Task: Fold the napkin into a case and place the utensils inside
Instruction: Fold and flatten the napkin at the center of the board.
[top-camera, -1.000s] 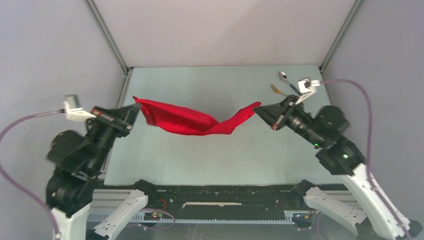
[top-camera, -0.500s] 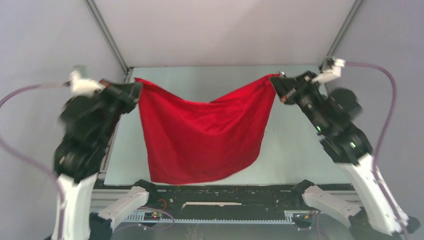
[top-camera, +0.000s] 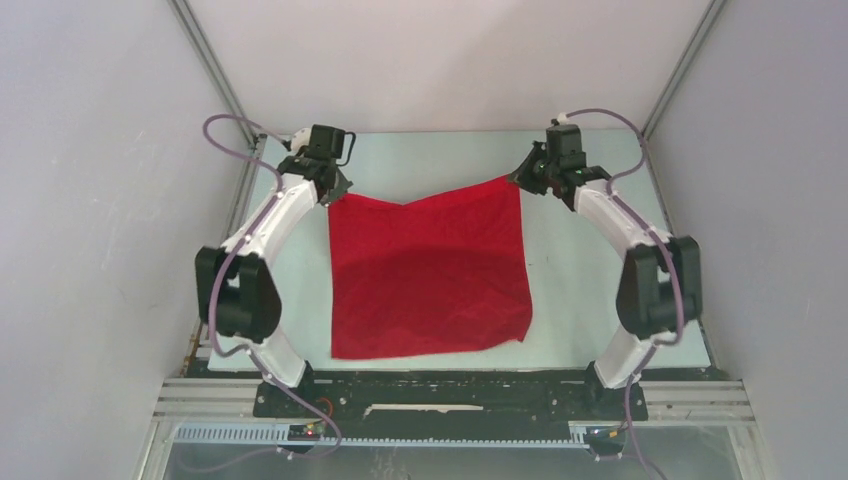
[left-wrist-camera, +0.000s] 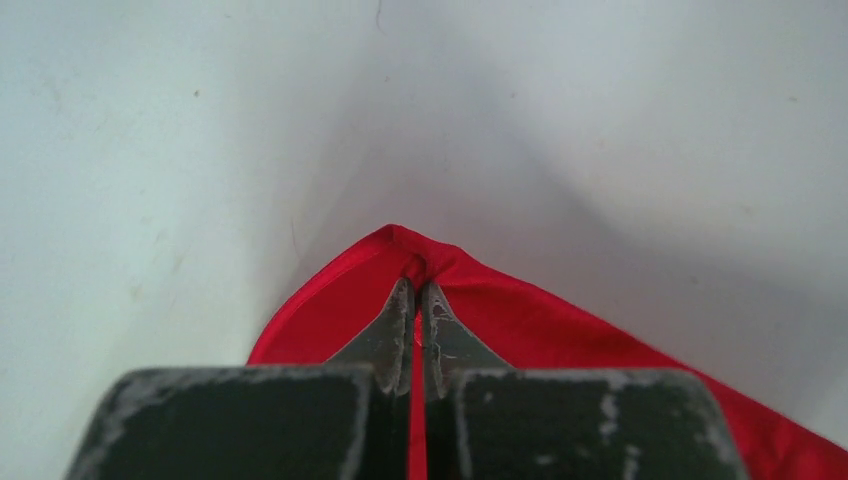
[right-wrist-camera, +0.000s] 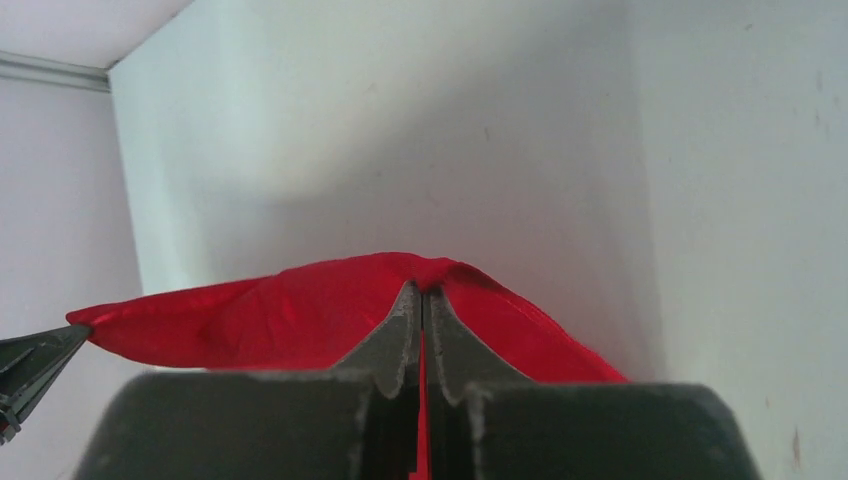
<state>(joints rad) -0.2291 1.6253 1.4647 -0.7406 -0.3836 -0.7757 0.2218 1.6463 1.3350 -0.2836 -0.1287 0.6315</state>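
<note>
Red napkin (top-camera: 428, 275) spans left gripper (top-camera: 334, 192) to right gripper (top-camera: 517, 179).

The napkin (top-camera: 430, 275) spreads across the middle of the table (top-camera: 580, 290), its near edge close to the table's near side and its far edge towards the back. The left pincer (top-camera: 335, 192) is clamped on the napkin's far left corner and the right pincer (top-camera: 517, 180) on its far right corner, with the far edge running between them. The left arm (top-camera: 270, 220) arches along the table's left side, the right arm (top-camera: 620, 215) along its right side, and the napkin lies between them
</note>
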